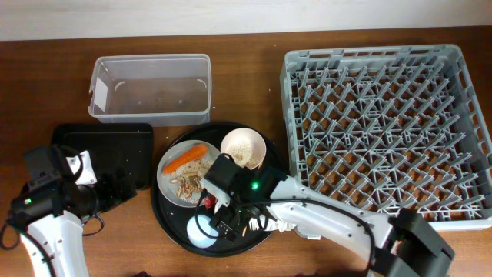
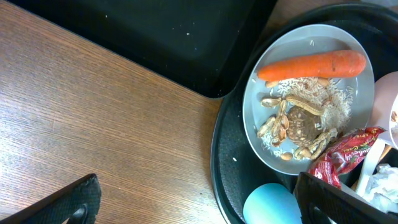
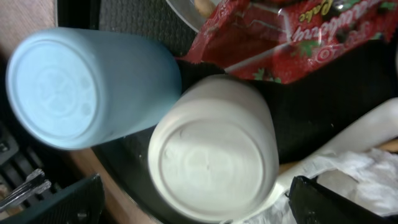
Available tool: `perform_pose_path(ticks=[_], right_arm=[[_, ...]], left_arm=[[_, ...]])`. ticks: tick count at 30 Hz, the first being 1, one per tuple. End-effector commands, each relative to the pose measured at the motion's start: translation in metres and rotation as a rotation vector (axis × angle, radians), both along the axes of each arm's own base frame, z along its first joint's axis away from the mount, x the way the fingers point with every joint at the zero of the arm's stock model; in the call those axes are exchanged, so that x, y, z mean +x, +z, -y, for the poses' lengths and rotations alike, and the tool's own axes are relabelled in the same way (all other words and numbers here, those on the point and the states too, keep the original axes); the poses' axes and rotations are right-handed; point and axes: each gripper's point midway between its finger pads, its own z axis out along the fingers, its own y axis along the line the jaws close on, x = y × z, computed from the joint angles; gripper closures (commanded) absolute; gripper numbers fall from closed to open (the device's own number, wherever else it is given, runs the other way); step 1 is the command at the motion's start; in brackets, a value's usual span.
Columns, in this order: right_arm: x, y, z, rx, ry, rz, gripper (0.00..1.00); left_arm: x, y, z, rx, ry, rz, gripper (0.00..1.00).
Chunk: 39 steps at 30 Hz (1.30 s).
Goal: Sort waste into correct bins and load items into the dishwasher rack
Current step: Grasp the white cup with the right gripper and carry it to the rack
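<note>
On the pale plate (image 1: 170, 181) lie an orange carrot (image 1: 184, 159) and beige food scraps (image 2: 301, 121); a cream bowl (image 1: 244, 148) sits beside it. My right gripper (image 3: 205, 208) is open, its jaws either side of an upside-down white cup (image 3: 214, 158). Next to that cup stand the light blue cup (image 3: 81, 87), the red wrapper (image 3: 292, 37), the white napkin (image 3: 370, 180) and the fork (image 3: 367, 132). My left gripper (image 2: 205, 205) hangs open over the table by the round tray's left rim. The clear tub (image 1: 150, 88), the black rectangular tray (image 1: 108, 150) and the grey rack (image 1: 380, 131) hold nothing.
The plate, bowl, cups and waste all sit on a large round black tray (image 1: 164, 221) between the rectangular tray and the rack. Bare wood shows at the left front and behind the tub.
</note>
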Motion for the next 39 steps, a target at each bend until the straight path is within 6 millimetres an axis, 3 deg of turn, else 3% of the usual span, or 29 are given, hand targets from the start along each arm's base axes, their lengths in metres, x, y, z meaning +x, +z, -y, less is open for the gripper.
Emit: perform_pose_path(ticks=[1, 4, 8, 12, 14, 16, 18, 20, 21, 23, 24, 25, 27, 29, 30, 31, 34, 37, 39], right_arm=[[0.007, -0.01, -0.011, 0.002, 0.009, 0.02, 0.0], [0.019, -0.011, -0.013, -0.001, -0.006, 0.075, 0.06], [0.019, -0.011, -0.013, -0.004, -0.008, 0.075, 0.34], [0.018, -0.008, -0.013, 0.004, -0.031, 0.066, 0.4], [0.02, 0.02, -0.016, 0.064, -0.032, 0.104, 0.41], [0.025, 0.068, -0.017, 0.143, -0.042, 0.165, 0.41], [0.042, 0.109, 0.003, 0.15, -0.109, 0.248, 0.41], [0.077, 0.152, 0.061, 0.11, -0.31, 0.341, 0.41], [0.087, 0.162, 0.081, 0.101, -0.378, 0.362, 0.41], [0.111, 0.179, 0.14, 0.083, -0.553, 0.395, 0.41], [0.126, 0.185, 0.198, 0.05, -0.724, 0.406, 0.41], [0.134, 0.184, 0.241, 0.015, -0.853, 0.402, 0.41], [0.139, 0.181, 0.326, -0.051, -1.111, 0.391, 0.41], [0.135, 0.182, 0.389, -0.084, -1.305, 0.406, 0.41], [0.13, 0.182, 0.416, -0.1, -1.388, 0.409, 0.41], [0.116, 0.178, 0.459, -0.134, -1.525, 0.398, 0.41], [0.087, 0.148, 0.529, -0.183, -1.797, 0.292, 0.41], [0.071, 0.103, 0.547, -0.268, -1.875, 0.136, 0.43], [0.067, 0.092, 0.551, -0.304, -1.901, 0.101, 0.43]], left_arm=[[0.003, 0.005, 0.0, -0.008, 0.004, 0.018, 0.01], [0.003, 0.005, 0.0, -0.008, 0.004, 0.018, 0.01], [0.003, 0.005, 0.0, -0.008, 0.004, 0.018, 0.01], [0.004, 0.005, 0.0, -0.008, 0.004, 0.018, 0.01], [0.003, 0.005, 0.0, -0.008, 0.004, 0.018, 0.01], [0.004, 0.005, 0.0, -0.008, 0.004, 0.018, 0.01], [0.003, 0.005, 0.0, -0.008, 0.004, 0.018, 0.01], [0.004, 0.005, 0.0, -0.008, 0.005, 0.018, 0.01], [0.004, 0.005, 0.0, -0.008, 0.004, 0.018, 0.01], [0.004, 0.005, 0.0, -0.008, 0.004, 0.018, 0.01], [0.004, 0.005, 0.0, -0.008, 0.004, 0.018, 0.01], [0.004, 0.005, 0.0, -0.008, 0.004, 0.018, 0.0], [0.004, 0.005, 0.0, -0.008, 0.005, 0.018, 0.01], [0.004, 0.005, 0.0, -0.008, 0.004, 0.018, 0.01], [0.004, 0.005, 0.0, -0.008, 0.005, 0.018, 0.01], [0.004, 0.005, 0.0, -0.008, 0.004, 0.018, 0.01], [0.003, 0.005, 0.0, -0.008, 0.005, 0.017, 0.01], [0.004, 0.005, 0.0, -0.008, 0.004, 0.018, 0.01], [0.004, 0.005, 0.0, -0.008, 0.004, 0.018, 0.01]])
